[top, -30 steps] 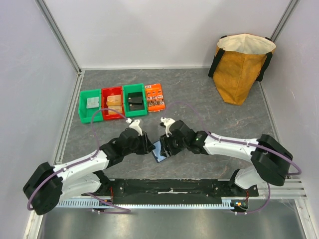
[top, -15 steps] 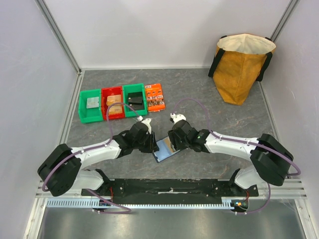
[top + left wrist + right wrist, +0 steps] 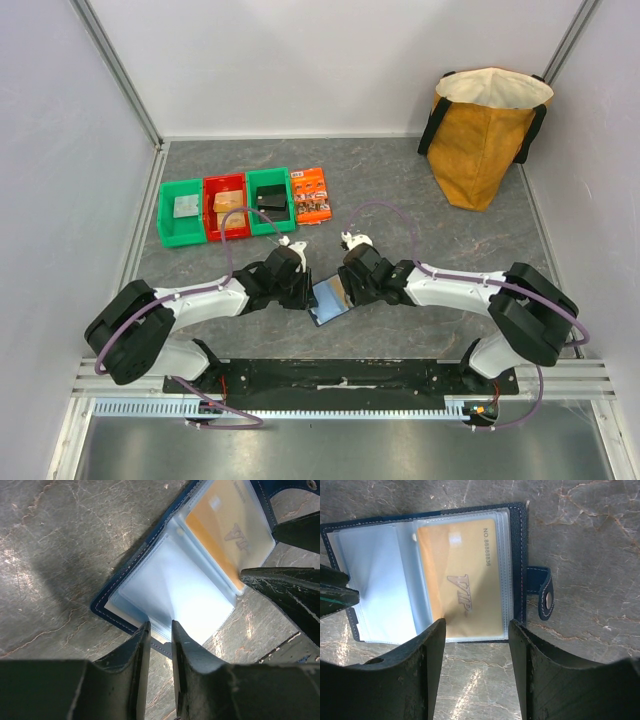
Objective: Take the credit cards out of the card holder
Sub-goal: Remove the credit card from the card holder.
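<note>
**Left claw** (image 3: 160, 626): The jaws stand almost together, with a thin gap between the tips. The tips sit at the near edge of the holder (image 3: 175, 585), on its pale empty-looking sleeve (image 3: 165, 565). Whether they pinch that sleeve cannot be told.

**Right claw** (image 3: 476, 625): Released, jaws wide apart, nothing held. The tips straddle the near edge of the gold card (image 3: 462, 575), which lies just ahead of them.

**Holder:** It lies open and flat on the table (image 3: 590, 540), between the two claws. Its tab (image 3: 543, 592) is unfastened and points to the right of the right claw.

**Progress:**
1. Done: the holder is open and its sleeves are exposed.
2. Not done: the gold card sits fully inside its sleeve. No card is seen lying loose beside the holder.
3. Remaining, by judgement: steady the holder with the left claw, draw the gold card out with the right, then check the other sleeves. Whether they hold further cards cannot be told.
</note>
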Robot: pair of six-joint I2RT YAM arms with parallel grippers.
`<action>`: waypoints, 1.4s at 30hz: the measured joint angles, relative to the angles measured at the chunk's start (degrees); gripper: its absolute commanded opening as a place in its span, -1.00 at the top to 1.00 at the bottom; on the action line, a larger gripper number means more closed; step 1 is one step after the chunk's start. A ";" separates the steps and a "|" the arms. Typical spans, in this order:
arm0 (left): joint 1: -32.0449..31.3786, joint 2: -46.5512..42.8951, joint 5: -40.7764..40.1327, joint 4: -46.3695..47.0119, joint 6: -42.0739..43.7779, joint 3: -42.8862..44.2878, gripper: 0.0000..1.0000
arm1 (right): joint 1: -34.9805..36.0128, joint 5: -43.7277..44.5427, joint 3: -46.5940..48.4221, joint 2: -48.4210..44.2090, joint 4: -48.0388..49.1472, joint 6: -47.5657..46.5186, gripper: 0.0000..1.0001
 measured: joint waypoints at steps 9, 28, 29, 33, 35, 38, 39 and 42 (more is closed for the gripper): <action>-0.02 0.00 0.02 0.00 0.00 0.00 0.42 | -0.37 -0.44 -0.33 0.33 0.35 0.33 -0.01; -0.33 0.00 0.00 0.04 -0.02 -0.02 0.42 | -0.66 -5.03 -0.37 -4.92 -0.26 -0.90 0.34; -0.35 -0.04 0.00 0.04 -0.02 -0.02 0.41 | -0.68 -6.43 -0.37 -5.38 0.17 -1.14 0.33; -0.57 -0.72 0.00 0.22 -0.04 -0.42 0.39 | -0.52 -13.25 -0.33 -5.95 3.06 -1.88 0.24; -0.66 -2.25 -0.02 0.28 -0.24 -1.22 0.38 | -0.20 -16.61 -0.33 -5.81 4.72 -1.99 0.22; -0.66 -5.84 -0.52 0.39 -1.01 -2.69 0.37 | 0.48 -21.05 -0.09 -4.15 7.34 -2.01 0.22; -0.66 -7.21 -0.66 0.42 -1.29 -3.13 0.37 | 0.63 -22.10 -0.04 -3.32 8.00 -2.01 0.21; -0.66 -10.93 -1.62 0.44 -1.99 -4.22 0.36 | 1.07 -24.24 -0.04 -1.57 8.70 -1.97 0.21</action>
